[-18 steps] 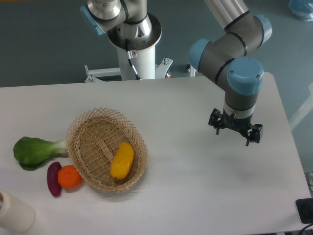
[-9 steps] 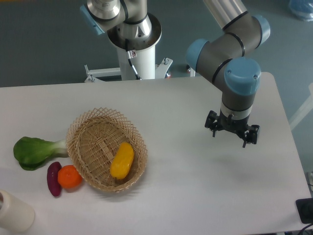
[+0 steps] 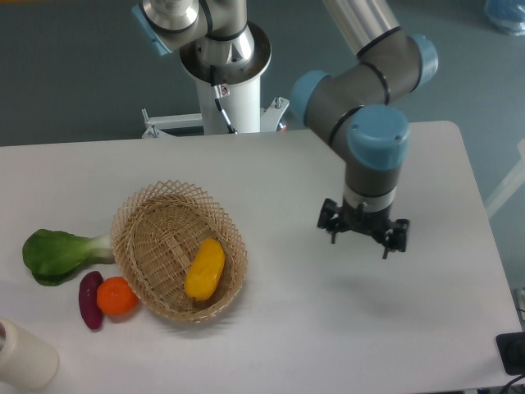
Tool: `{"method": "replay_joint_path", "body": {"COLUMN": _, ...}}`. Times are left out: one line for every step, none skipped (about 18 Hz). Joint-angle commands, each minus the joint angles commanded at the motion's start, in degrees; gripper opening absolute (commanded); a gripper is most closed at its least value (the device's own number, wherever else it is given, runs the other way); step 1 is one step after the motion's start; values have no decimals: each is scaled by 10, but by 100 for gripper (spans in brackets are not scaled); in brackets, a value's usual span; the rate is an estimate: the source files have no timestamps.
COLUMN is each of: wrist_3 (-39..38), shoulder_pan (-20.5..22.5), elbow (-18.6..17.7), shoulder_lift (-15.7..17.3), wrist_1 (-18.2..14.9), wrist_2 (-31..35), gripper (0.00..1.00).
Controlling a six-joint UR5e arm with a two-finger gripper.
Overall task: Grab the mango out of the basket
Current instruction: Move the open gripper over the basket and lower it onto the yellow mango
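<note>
The mango [image 3: 204,268], glossy yellow and oblong, lies in the right part of the light wicker basket [image 3: 152,222] on the left half of the white table. My gripper [image 3: 361,240] hangs above the table well to the right of the basket, pointing down, its black fingers [image 3: 332,231] spread apart and holding nothing. It is far from the mango.
Left of the basket lie a green leafy vegetable [image 3: 54,253], a small dark purple vegetable [image 3: 89,300] and a round orange fruit [image 3: 116,296]. A white cylinder [image 3: 23,357] stands at the front left corner. The robot base [image 3: 225,74] stands behind the table.
My gripper has moved left, toward the basket, over the two earlier frames. The mango and the other items have not moved.
</note>
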Motion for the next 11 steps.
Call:
{"method": "replay_joint_path", "body": {"wrist_3": -5, "shoulder_pan": -10, "elbow": 0, "shoulder_lift": 0, "wrist_1": 0, "wrist_2": 2, "gripper": 100}}
{"method": "replay_joint_path", "body": {"wrist_3": -13, "shoulder_pan": -18, "elbow": -1, "shoulder_lift": -1, "wrist_1": 0, "wrist_2": 2, "gripper": 100}}
{"method": "replay_joint_path", "body": {"wrist_3": -22, "shoulder_pan": -26, "elbow": -1, "shoulder_lift": -1, "wrist_1": 0, "wrist_2": 2, "gripper": 100}}
{"method": "replay_joint_path", "body": {"wrist_3": -29, "shoulder_pan": -36, "elbow": -3, "shoulder_lift": -2, "wrist_1": 0, "wrist_2": 2, "gripper": 100}}
{"method": "replay_joint_path", "body": {"wrist_3": -37, "shoulder_pan": -45, "elbow": -7, "shoulder_lift": -2, "wrist_1": 0, "wrist_2": 0, "gripper": 100}}
{"method": "replay_joint_path", "body": {"wrist_3": -46, "shoulder_pan": -54, "elbow": -10, "shoulder_lift": -2, "wrist_1": 0, "wrist_2": -5, "gripper": 100}}
{"method": "replay_joint_path", "body": {"wrist_3": -54, "shoulder_pan": -64, "elbow": -11, "shoulder_lift": -3, "wrist_1": 0, "wrist_2": -17, "gripper": 100}}
{"method": "replay_joint_path", "body": {"wrist_3": -57, "shoulder_pan": -73, "elbow": -17, "shoulder_lift": -3, "wrist_1": 0, "wrist_2": -25, "gripper": 100}}
{"method": "replay_joint_path", "body": {"wrist_3": -57, "shoulder_pan": -82, "elbow": -20, "shoulder_lift": -3, "wrist_1": 0, "wrist_2": -30, "gripper": 100}}
{"method": "replay_joint_path", "body": {"wrist_3": -59, "shoulder_pan": -95, "elbow": -23, "shoulder_lift": -3, "wrist_1": 0, "wrist_2": -35, "gripper": 100}}
{"method": "replay_joint_path", "body": {"wrist_3": -66, "shoulder_pan": -105, "elbow": -28, "shoulder_lift": -5, "wrist_1": 0, "wrist_2": -36, "gripper": 100}}
